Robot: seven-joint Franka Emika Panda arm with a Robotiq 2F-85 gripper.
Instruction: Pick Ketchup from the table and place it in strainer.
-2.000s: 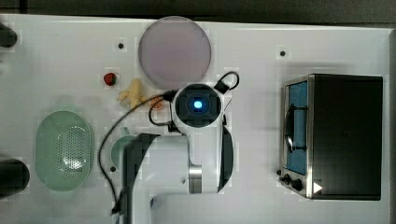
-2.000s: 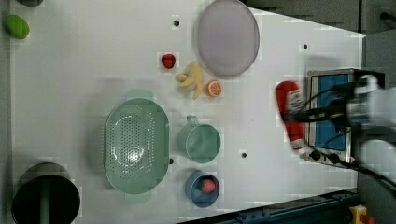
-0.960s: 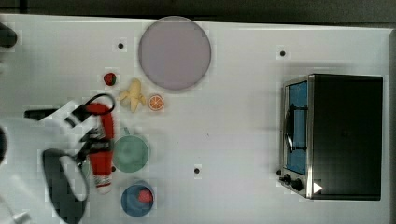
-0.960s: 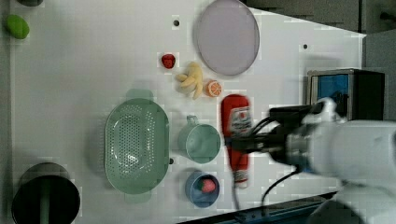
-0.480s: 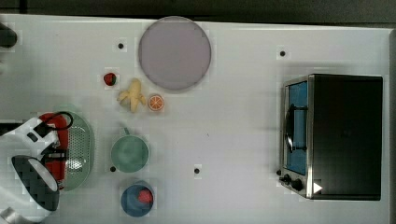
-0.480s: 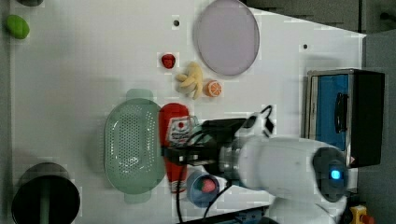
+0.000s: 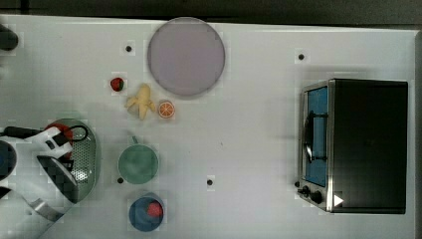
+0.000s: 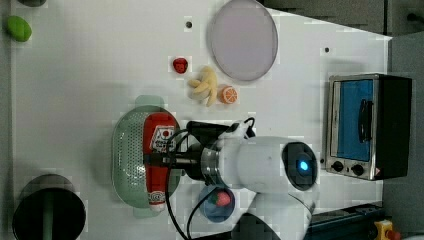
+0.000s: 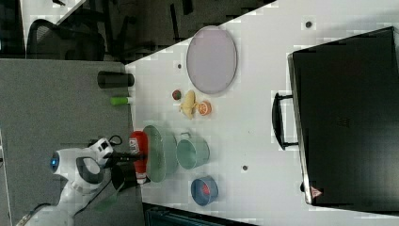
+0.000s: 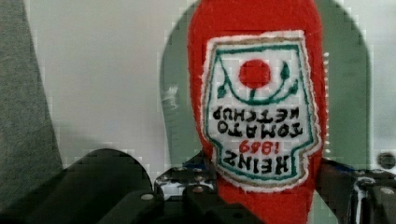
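The Ketchup (image 8: 159,145), a red bottle with a white label, is held lengthwise above the pale mint strainer (image 8: 127,160), white end toward the left view's bottom. My gripper (image 8: 161,161) reaches in from the left view's right and is shut on the bottle's middle. Up close, the wrist view has the Ketchup (image 10: 261,93) between the two fingers (image 10: 201,189) with the strainer (image 10: 345,93) beneath it. In the top view my arm covers most of the strainer (image 7: 90,159), and a bit of the Ketchup (image 7: 59,128) shows. The right view has the Ketchup (image 9: 138,141) just above the strainer (image 9: 159,155).
A mint cup (image 7: 138,163) and a blue bowl (image 7: 146,213) holding a strawberry stand right beside the strainer. Farther off are a strawberry (image 7: 117,83), a banana (image 7: 140,102), an orange slice (image 7: 166,108), a lilac plate (image 7: 185,56) and a toaster oven (image 7: 358,144). A black cylinder (image 8: 47,210) stands near the strainer.
My arm carried the Ketchup from beside the mint cup toward the left in both views, to over the strainer.
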